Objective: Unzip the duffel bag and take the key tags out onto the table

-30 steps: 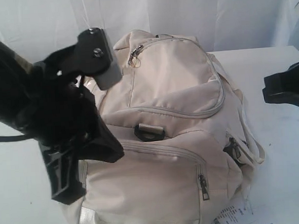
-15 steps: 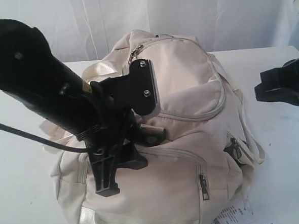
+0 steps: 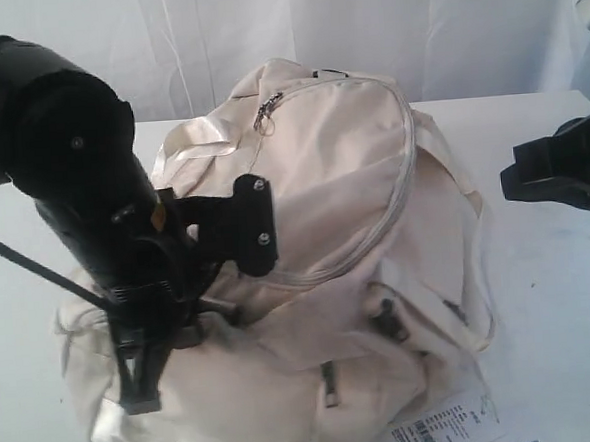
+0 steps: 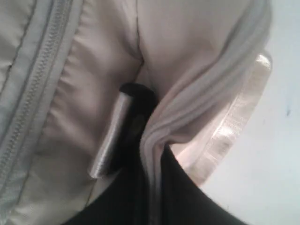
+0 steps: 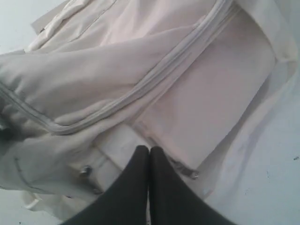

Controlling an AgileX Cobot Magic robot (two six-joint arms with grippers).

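The duffel bag (image 3: 342,178) is seen slumped on the table (image 3: 560,295), filling the centre of the exterior view, with its curved zipper (image 3: 398,190) closed. A fold of its cream fabric at lower left is pinched between the fingers of the left gripper (image 4: 146,140). The right gripper (image 5: 149,157) is held with fingers pressed together and empty, at the right edge, apart from the bag. A printed paper label (image 3: 448,427) is seen at lower right.

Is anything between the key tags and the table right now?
Yes: the duffel bag itself. Its curved grey zipper looks closed along its visible run, and no key tags show in any view.
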